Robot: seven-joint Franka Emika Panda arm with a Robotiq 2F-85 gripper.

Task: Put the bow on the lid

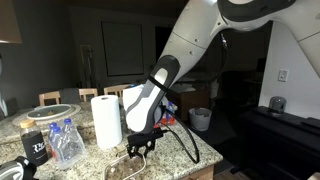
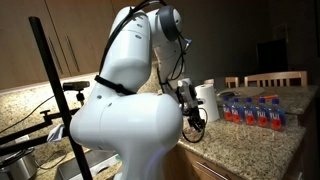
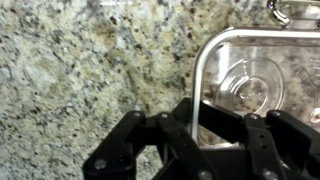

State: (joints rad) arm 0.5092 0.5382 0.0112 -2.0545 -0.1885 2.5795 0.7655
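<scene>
The claw (image 3: 225, 128) is seen from the wrist as dark fingers and linkages low over the bench (image 3: 70, 70). A narrow gap seems to lie between the fingers, which are nearly closed. They most likely grip the rim of a clear plastic item.

In an exterior view the arm (image 1: 190, 45) is bent down over the bench edge, with the claw (image 1: 140, 150) pointed downward, close to the surface.

A clear plastic item (image 3: 255, 75) with a rounded corner and bright raised rim lies directly beneath and ahead of the claw. Its rim edge passes between the two fingers. Whether it is tub or lid cannot be told. A towel roll (image 1: 106, 120) stands just beside the claw.
</scene>
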